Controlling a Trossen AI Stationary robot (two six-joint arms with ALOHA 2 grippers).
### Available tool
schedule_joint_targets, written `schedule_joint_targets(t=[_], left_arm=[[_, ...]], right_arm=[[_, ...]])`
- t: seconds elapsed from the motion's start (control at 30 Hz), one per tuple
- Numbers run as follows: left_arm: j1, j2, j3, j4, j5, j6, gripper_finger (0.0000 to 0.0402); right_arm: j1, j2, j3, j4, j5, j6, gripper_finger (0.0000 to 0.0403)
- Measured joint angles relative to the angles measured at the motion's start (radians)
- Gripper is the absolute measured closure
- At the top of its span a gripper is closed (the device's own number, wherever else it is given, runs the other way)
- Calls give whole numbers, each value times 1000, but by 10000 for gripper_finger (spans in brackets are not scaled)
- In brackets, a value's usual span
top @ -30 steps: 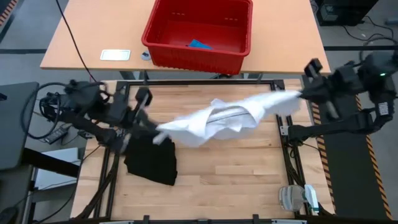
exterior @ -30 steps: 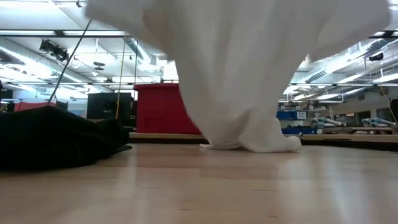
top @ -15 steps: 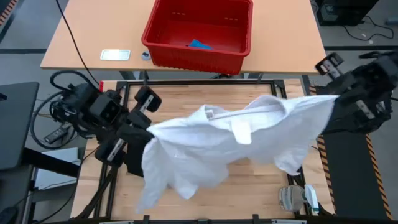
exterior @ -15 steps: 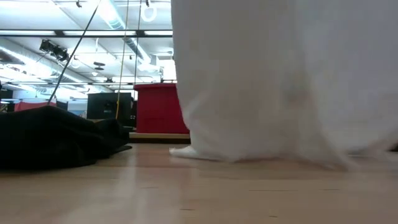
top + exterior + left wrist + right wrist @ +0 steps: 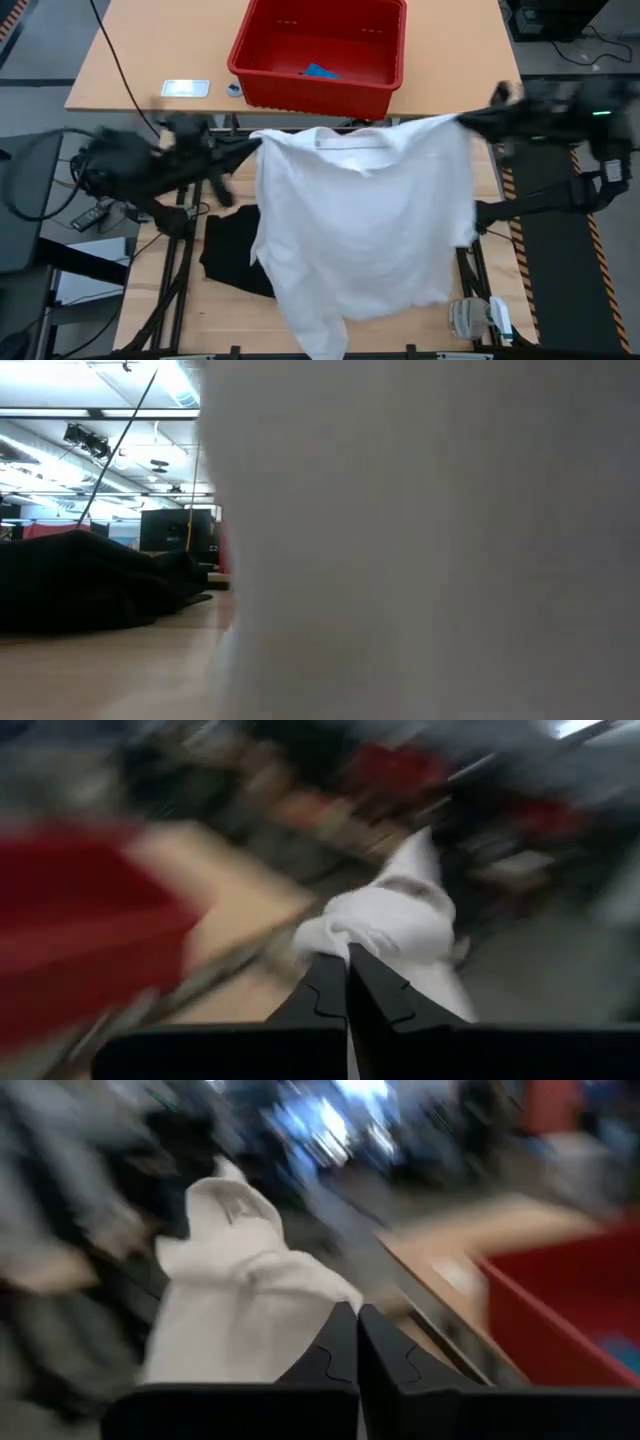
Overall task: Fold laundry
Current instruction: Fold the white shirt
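White T-shirt [image 5: 365, 230]: went from bunched to spread, hanging over the table [image 5: 420, 318], top corners far. Left gripper [image 5: 252, 146] and right gripper [image 5: 468, 121]: fingers clamped on shirt corners. Black garment [image 5: 228, 255]: near-left, partly covered. Risk: a corner slipping free mid-swing.

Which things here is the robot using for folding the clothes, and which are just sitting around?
For the job:
- white T-shirt, held up by the left gripper and right gripper
- black garment on the table

Just lying about:
- small blue piece in the basket
- red basket
- white card
- small white device
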Motion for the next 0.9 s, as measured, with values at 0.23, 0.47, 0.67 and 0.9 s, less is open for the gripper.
schedule_joint_targets(t=[0.23, 0.47, 0.67, 0.9], left_arm=[[254, 41, -129, -694, 84, -611, 401], [606, 48, -533, -518, 268, -330, 401], [873, 55, -833, -5, 527, -31, 399], [1092, 64, -930, 149, 650, 88, 359]], right_arm=[[-167, 146, -299, 11, 150, -48, 402], [-377, 361, -602, 263, 103, -49, 402], [-494, 516, -646, 305, 65, -52, 402], [-534, 609, -646, 414, 31, -25, 386]])
